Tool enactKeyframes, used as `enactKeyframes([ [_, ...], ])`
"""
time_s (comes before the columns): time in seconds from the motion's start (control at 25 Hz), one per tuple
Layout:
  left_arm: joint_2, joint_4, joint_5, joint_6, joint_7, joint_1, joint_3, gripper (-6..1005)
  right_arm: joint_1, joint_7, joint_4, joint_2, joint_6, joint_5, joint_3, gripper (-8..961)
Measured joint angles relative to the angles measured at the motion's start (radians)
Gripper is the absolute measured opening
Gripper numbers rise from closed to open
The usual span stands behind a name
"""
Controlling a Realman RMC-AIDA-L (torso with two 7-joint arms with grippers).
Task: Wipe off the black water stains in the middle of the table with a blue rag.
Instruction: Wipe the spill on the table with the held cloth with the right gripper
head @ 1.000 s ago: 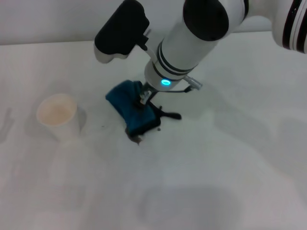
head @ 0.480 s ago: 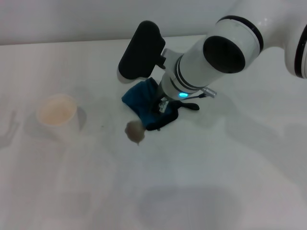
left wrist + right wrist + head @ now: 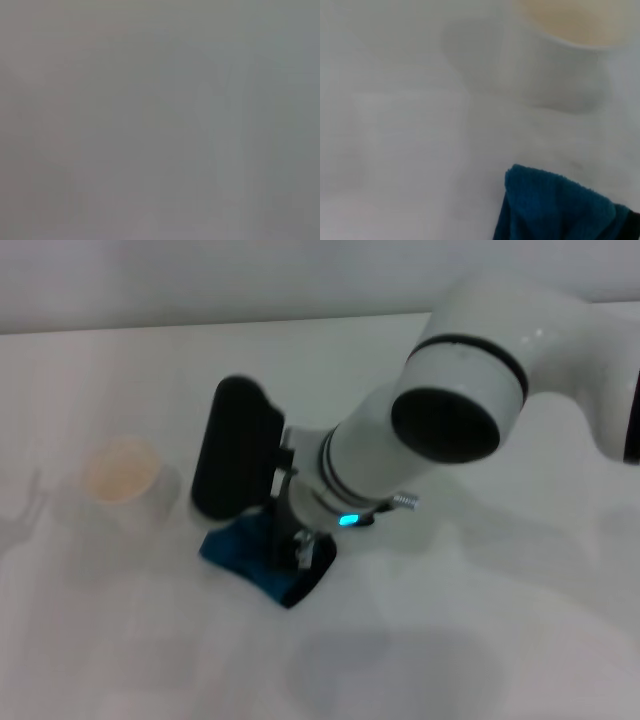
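The table (image 3: 480, 640) is a wide white surface filling the head view, with bare room all along its near side and to the right, and its far edge running across the top. The right arm (image 3: 450, 420), white with black bands, reaches in from the right across the middle; its black wrist block stands over the cloth. The right gripper (image 3: 303, 550) is pressed down onto the blue rag (image 3: 245, 555), which lies bunched on the table just left of centre, its dark edging turned toward the near side. The wrist hides the fingers, so whether they are clamped on the cloth or only pushing on it cannot be told. A white cup (image 3: 122, 472) stands upright well to the left of the rag, apart from it, with open table between and toward the left edge.

No dark stains show in any view; the rag and wrist cover the spot beneath them.

The right wrist view gives what the head view cannot: a near look at a corner of the rag (image 3: 555, 210) lying on the white surface, and the cup's (image 3: 560, 60) wall and rim beyond it, with clean white table between them. The left wrist view shows only flat grey, and the left gripper appears nowhere.
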Motion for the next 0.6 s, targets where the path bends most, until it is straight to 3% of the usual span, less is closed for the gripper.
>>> enactKeyframes([
  [0.28, -0.001, 0.025, 0.006, -0.001, 0.000, 0.002, 0.003, 892, 0.020, -0.004, -0.040, 0.000, 0.005, 0.042, -0.069, 87],
  [0.6, -0.003, 0.027, 0.007, -0.002, 0.000, 0.011, 0.002, 893, 0.058, -0.002, 0.093, 0.000, -0.025, -0.007, -0.016, 86],
])
